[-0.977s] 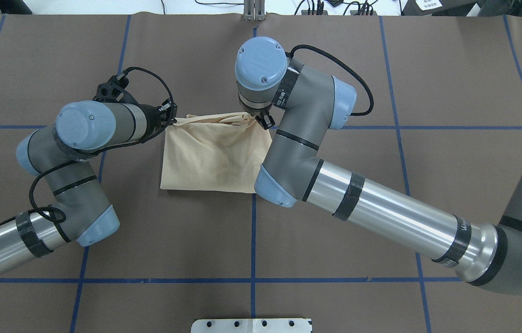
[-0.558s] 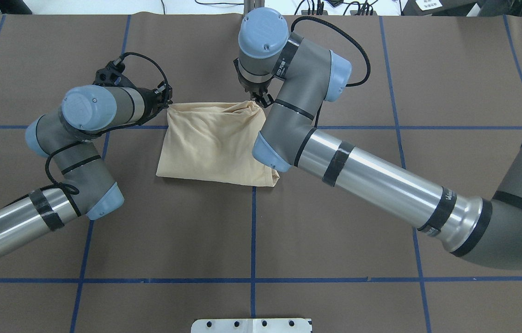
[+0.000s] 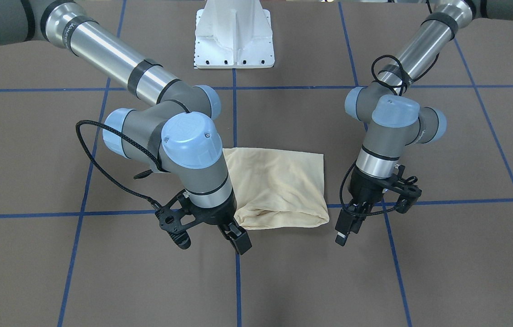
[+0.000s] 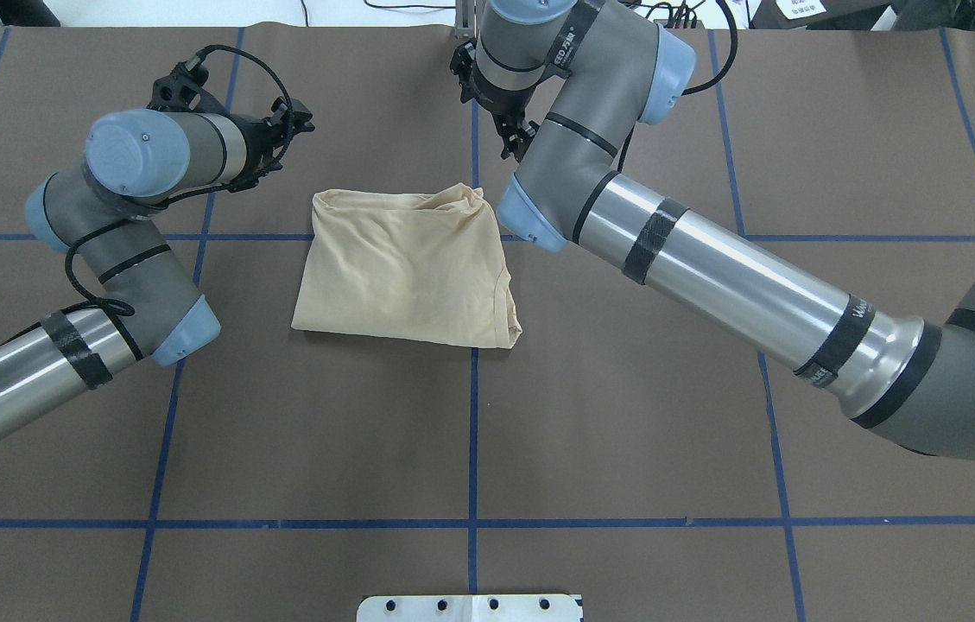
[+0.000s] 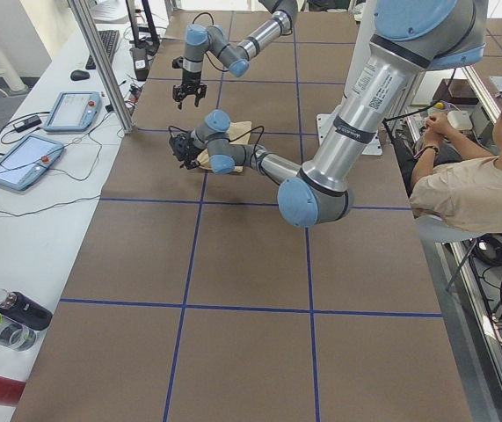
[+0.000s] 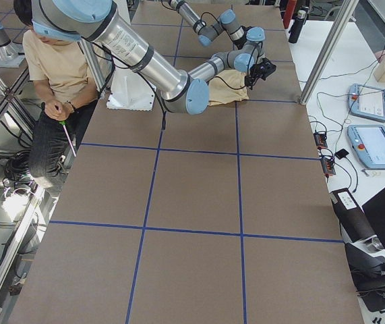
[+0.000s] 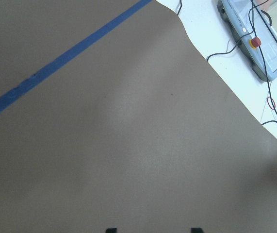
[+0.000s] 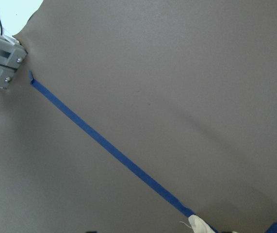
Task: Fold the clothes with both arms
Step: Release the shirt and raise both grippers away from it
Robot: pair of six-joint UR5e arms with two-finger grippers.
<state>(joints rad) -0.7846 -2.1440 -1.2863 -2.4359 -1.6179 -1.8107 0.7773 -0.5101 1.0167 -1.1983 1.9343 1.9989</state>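
The pale cream-yellow shirt point(image 4: 405, 268) lies folded in a rough square on the brown table; it also shows in the front view point(image 3: 279, 184). No print or label shows. My left gripper point(image 4: 301, 117) is open and empty, beyond the shirt's far left corner and apart from it point(image 3: 345, 229). Its fingertips point(image 7: 110, 229) show apart over bare table. My right gripper point(image 4: 515, 142) is open and empty, just past the shirt's far right corner point(image 3: 238, 238). A small bit of the shirt point(image 8: 199, 225) shows at the bottom of the right wrist view.
Blue tape lines point(image 4: 471, 432) grid the brown table cover. The white pedestal base point(image 3: 234, 41) stands at the robot's side. A metal post point(image 4: 474, 22) and cables sit at the far edge. Teach pendants point(image 7: 254, 34) lie beyond the table; a seated person point(image 5: 470, 185) is beside it.
Both grippers have let go of the shirt's far edge and moved away toward the table's far side. The shirt's folded layer has dropped flat and lies still.
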